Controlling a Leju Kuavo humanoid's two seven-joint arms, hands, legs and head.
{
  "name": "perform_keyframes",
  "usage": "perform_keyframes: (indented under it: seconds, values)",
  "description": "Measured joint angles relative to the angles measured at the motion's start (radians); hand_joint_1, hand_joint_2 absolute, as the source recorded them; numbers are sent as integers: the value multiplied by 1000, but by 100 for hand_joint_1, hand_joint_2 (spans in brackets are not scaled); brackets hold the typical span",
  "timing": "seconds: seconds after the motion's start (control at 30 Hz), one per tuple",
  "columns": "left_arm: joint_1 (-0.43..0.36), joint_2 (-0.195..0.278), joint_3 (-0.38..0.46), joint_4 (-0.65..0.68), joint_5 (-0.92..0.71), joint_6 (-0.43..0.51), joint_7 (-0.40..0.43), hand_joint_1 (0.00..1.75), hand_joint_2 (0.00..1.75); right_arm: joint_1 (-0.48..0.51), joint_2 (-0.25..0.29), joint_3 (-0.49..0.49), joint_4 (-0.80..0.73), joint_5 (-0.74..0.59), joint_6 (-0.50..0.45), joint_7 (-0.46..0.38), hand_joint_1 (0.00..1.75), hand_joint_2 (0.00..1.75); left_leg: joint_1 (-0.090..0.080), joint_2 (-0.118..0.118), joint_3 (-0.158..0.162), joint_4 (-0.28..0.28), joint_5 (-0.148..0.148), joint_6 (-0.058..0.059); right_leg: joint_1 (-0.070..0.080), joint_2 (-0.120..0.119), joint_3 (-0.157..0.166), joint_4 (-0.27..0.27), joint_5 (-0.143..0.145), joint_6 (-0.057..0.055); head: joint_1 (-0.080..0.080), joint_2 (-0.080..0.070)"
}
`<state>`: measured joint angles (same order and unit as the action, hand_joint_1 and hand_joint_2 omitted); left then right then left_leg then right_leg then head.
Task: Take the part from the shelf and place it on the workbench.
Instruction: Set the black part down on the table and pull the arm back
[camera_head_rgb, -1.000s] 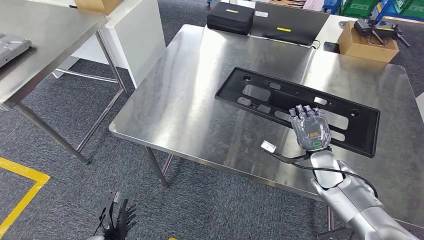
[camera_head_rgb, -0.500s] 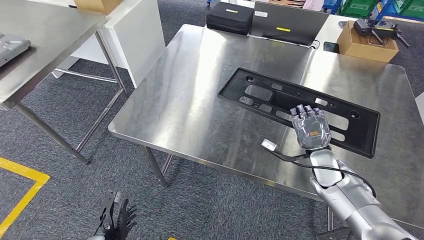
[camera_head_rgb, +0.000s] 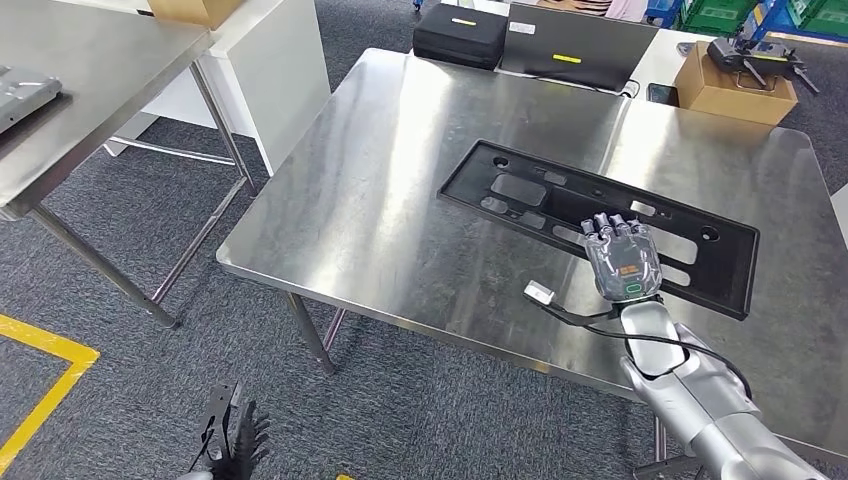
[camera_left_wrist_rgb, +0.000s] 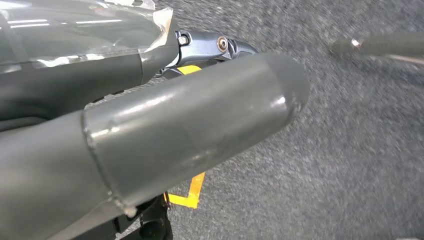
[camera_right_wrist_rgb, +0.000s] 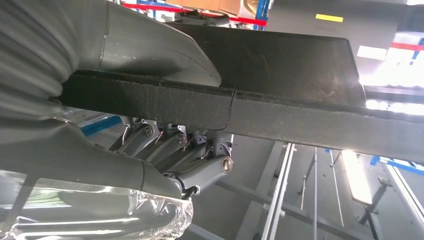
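Right robot hand gripped the near long edge of the black part, thumb on one face and fingers on the other, as the right wrist view showed. That flat, rectangular frame with cut-out openings lay slantwise over the steel table, its far end pointing toward the table's middle; whether it rested on the metal or hung just above it could not be told. Left robot hand hung low beside the body over the grey carpet, holding nothing, its fingers loosely apart.

Bare metal stretched from the part to the table's near edge and to its left corner, leaving wide room on that side. Along the far edge stood a black case and a dark laptop, well apart from the part, and a cardboard box sat at the far right. A second steel table stood to the left across an aisle of carpet, with a white cabinet between the two. A strip of yellow floor tape crossed the near left corner.
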<state>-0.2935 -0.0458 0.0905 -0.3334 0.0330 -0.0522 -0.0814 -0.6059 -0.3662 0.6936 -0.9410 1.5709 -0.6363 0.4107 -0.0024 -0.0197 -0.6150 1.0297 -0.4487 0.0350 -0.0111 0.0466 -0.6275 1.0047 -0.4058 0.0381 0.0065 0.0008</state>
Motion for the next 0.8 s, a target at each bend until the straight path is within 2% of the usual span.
perform_keyframes:
  seconds: [0.07, 0.27, 0.5, 0.8]
  values:
    - [0, -3, 0, 0, 0, 4, 9, 0, 175, 5, 2, -15, 3, 0, 0, -6, 0, 0, 0, 0, 0, 0, 0, 0, 0, 0, 0, 0, 0, 0, 0, 0]
    - [0, -5, 4, 0, 14, -42, 5, 0, 175, 12, 12, -59, 10, 0, 0, -38, 0, 0, 0, 0, 0, 0, 0, 0, 0, 0, 0, 0, 0, 0, 0, 0]
    - [0, -4, 11, 0, 15, -40, 4, 0, 175, 26, 53, -179, 28, 0, 4, -158, 0, 0, 0, 0, 0, 0, 0, 0, 0, 0, 0, 0, 0, 0, 0, 0]
    - [0, -2, 11, 0, 19, -49, 7, 0, 175, 24, 87, -253, 49, 0, 8, -180, 0, 0, 0, 0, -1, 0, 0, 0, 0, 0, 0, 0, 0, 0, 0, 0]
